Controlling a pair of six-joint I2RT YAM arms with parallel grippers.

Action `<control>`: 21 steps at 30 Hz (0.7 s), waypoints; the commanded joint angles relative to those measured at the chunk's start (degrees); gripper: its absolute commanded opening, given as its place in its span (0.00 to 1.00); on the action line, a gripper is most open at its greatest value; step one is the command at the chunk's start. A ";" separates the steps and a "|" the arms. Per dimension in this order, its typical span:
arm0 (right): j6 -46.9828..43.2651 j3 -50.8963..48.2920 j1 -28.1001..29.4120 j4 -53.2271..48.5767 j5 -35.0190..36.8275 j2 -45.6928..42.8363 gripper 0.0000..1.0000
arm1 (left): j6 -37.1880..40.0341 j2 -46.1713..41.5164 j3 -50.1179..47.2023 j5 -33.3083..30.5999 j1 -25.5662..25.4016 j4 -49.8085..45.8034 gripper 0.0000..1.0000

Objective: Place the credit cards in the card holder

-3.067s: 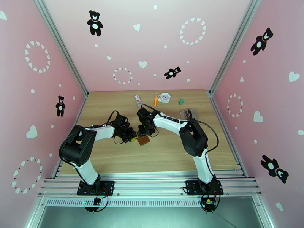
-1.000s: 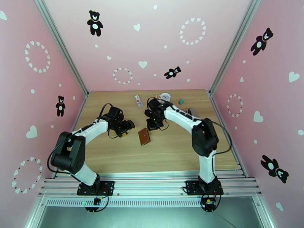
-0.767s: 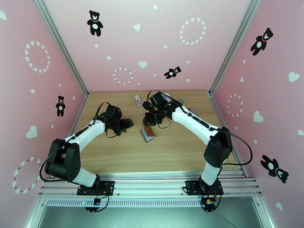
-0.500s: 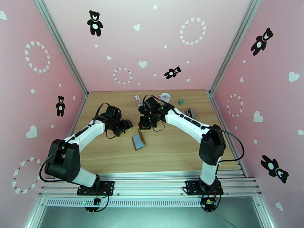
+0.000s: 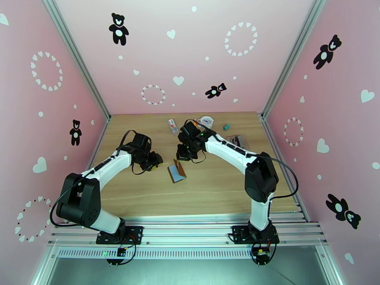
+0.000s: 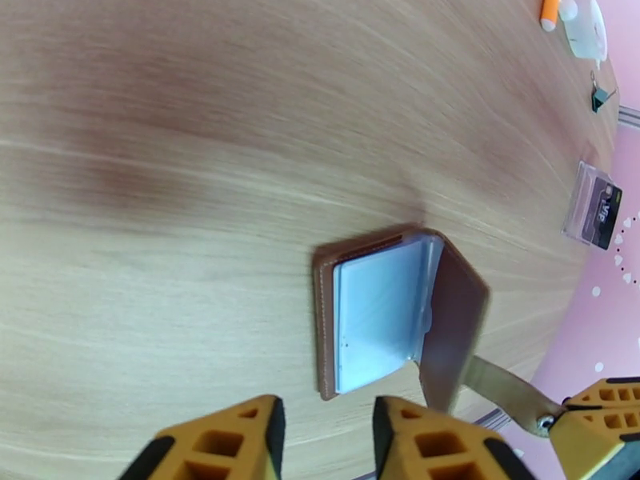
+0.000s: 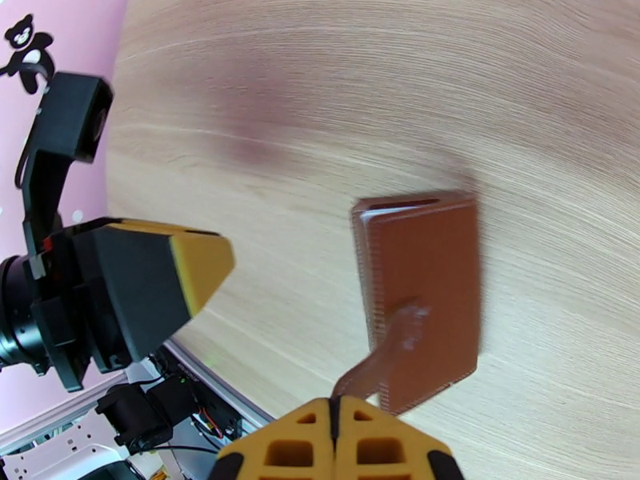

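Since half a second ago the card holder (image 5: 177, 172) has shifted a little up and to the right near the frame's centre, and the left gripper (image 5: 155, 161) has narrowed its jaws. That gripper hangs left of centre, just beside the holder. In the left wrist view its yellow fingers (image 6: 232, 442) stand apart with nothing between them. The holder lies open on the wooden table (image 5: 213, 191), its grey-blue pocket side facing up and its brown cover tilted upward. Just above and right of it, the right gripper (image 5: 183, 156) has its jaws together, clamped on the end of the holder's snap tab. Further right, a see-through pouch (image 6: 594, 208) lies well apart from the holder.
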 commanded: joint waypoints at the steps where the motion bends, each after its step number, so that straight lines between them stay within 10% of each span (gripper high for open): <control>1: 0.51 -1.33 -0.16 -0.41 1.69 0.42 0.00 | 1.38 1.12 0.42 1.59 -0.42 1.25 0.24; 21: -1.50 -6.17 -3.79 -4.22 7.62 -2.46 0.00 | -1.83 12.49 5.13 7.28 -8.18 7.66 0.05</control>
